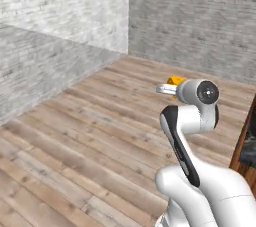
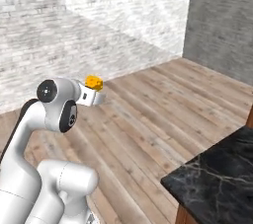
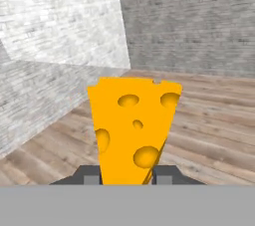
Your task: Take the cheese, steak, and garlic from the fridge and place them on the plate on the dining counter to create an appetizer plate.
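Note:
The cheese, a yellow-orange wedge with round holes, stands upright between the two dark finger tips of my gripper, which is shut on it. From the base the cheese shows as a small orange lump past the white hand, held high over the wooden floor. In the right base view the cheese sits at the end of the hand, with the gripper just below it. A corner of the dining counter, black marble with pale veins, lies at the lower right.
Wooden plank floor stretches ahead to grey brick walls that meet in a corner. A brown wood panel edge stands at the right of the left base view.

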Motion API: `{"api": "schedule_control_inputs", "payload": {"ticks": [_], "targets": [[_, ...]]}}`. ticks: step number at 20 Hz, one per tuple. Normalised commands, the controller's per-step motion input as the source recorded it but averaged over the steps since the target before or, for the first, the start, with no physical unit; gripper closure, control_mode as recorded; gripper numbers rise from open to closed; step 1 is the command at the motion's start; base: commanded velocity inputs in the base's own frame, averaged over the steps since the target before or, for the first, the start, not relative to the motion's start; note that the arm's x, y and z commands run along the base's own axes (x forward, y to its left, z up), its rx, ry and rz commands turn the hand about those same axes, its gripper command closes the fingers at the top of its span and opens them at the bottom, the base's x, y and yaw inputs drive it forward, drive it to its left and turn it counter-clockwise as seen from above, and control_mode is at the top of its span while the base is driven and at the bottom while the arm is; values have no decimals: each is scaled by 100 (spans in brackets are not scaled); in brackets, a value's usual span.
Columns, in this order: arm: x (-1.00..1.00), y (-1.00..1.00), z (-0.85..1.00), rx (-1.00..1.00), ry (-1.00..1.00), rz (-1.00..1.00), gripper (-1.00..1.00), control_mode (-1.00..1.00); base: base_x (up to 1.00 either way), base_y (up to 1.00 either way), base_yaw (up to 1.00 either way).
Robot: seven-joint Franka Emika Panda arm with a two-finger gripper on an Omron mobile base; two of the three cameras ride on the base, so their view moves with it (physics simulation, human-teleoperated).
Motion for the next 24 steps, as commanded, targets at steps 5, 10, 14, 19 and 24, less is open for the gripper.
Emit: {"api": "schedule_control_inputs", "payload": {"ticks": [5, 10, 14, 19, 24], "targets": [[0, 0, 0, 0, 0, 0, 100, 100, 100, 35, -48], [0, 0, 0, 0, 0, 0, 100, 100, 100, 36, -49], [0, 0, 0, 0, 0, 0, 100, 100, 100, 31, -49], [0, 0, 0, 0, 0, 0, 100, 100, 100, 21, -46], [0, 0, 0, 0, 0, 0, 100, 100, 100, 14, -44]]}}
